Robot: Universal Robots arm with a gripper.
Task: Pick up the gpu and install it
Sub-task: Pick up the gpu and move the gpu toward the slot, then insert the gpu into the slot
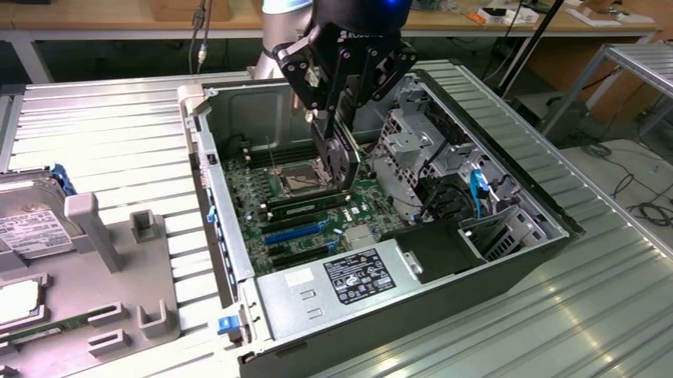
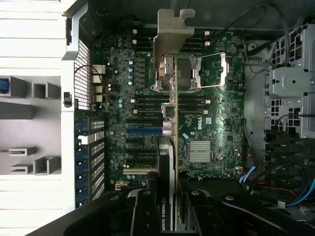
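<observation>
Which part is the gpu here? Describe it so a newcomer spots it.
Find the open computer case. Above its green motherboard, the hand holds the gpu on edge. Unlike the memory stick seated in the board, it is a dark card with a silver bracket.

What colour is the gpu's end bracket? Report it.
The gpu's bracket is silver-grey; clearest in the wrist view.

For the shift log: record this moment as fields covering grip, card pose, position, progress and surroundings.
grip: hand shut on the gpu
card pose: upright, on edge, metal bracket at the end away from the hand
position: inside the open computer case, over the motherboard near the processor socket
progress: lifted, not yet seated in a slot
surroundings: hard drive outside the case, exterior view's left
</observation>
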